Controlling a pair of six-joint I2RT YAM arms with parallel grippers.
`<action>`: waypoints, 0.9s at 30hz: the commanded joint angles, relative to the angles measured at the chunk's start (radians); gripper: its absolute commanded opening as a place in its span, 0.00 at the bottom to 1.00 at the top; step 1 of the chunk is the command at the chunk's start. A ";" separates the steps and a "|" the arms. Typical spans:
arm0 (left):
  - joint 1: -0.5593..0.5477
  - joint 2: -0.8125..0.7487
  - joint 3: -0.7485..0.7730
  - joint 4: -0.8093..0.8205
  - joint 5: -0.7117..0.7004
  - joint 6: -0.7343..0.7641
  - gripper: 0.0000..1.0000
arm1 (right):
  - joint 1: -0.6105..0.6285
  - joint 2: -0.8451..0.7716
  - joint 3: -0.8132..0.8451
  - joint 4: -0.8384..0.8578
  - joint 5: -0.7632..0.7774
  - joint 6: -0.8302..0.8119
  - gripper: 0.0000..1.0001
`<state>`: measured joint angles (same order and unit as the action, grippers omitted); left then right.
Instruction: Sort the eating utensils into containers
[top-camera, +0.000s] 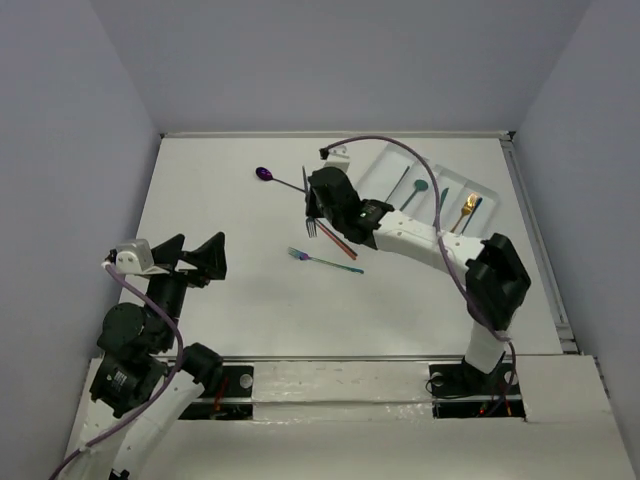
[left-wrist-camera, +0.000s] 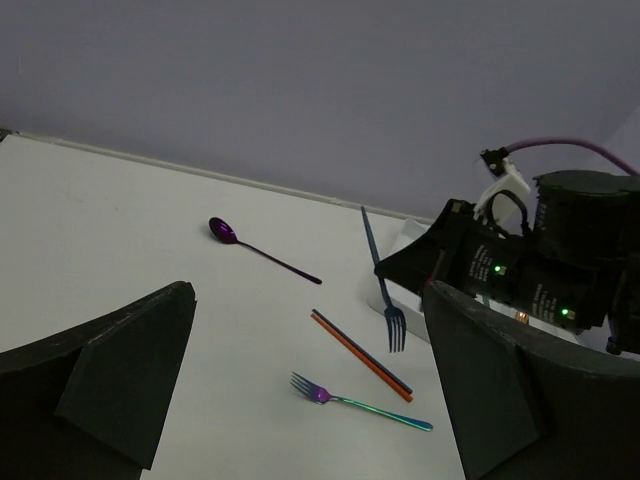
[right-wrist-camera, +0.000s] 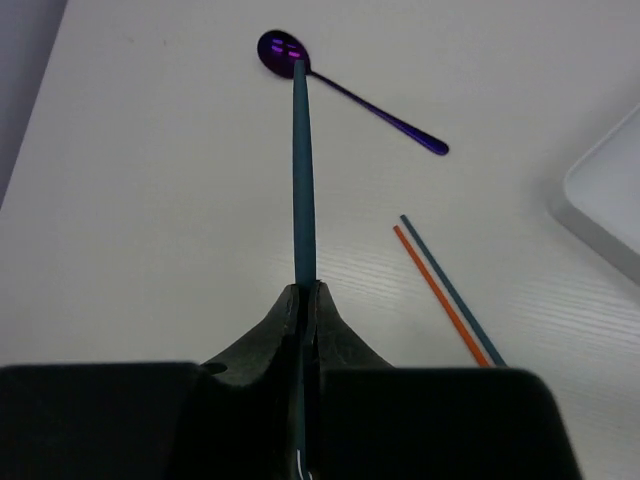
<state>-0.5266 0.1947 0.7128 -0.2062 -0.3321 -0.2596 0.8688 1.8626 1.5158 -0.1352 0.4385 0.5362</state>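
My right gripper (top-camera: 318, 205) is shut on a blue fork (top-camera: 311, 226) and holds it above the table, tines hanging down; in the right wrist view the pinched handle (right-wrist-camera: 302, 180) sticks out past the closed fingertips (right-wrist-camera: 305, 297). The fork also shows in the left wrist view (left-wrist-camera: 385, 290). On the table lie a purple spoon (top-camera: 265, 174), a red and a blue stick (top-camera: 337, 241) side by side, and a teal-purple fork (top-camera: 325, 260). The white tray (top-camera: 385, 165) at the back right holds a teal spoon (top-camera: 416, 187), a gold utensil (top-camera: 467, 208) and blue ones. My left gripper (top-camera: 200, 255) is open and empty at the near left.
The right arm (top-camera: 430, 240) stretches from the near right across to the table's middle, passing beside the tray. A raised rim (top-camera: 535, 230) runs along the table's right side. Grey walls close in the back and both sides.
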 joint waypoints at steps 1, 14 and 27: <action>-0.016 -0.023 -0.006 0.039 0.004 0.005 0.99 | -0.133 -0.164 -0.180 0.045 0.124 -0.005 0.00; -0.046 -0.037 -0.004 0.039 -0.018 0.006 0.99 | -0.747 -0.540 -0.637 0.075 0.082 -0.044 0.00; -0.055 -0.031 -0.004 0.034 -0.033 0.006 0.99 | -0.952 -0.240 -0.513 0.178 -0.099 -0.150 0.00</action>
<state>-0.5758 0.1658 0.7128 -0.2070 -0.3531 -0.2600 -0.0792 1.5806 0.9390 -0.0303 0.3855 0.4332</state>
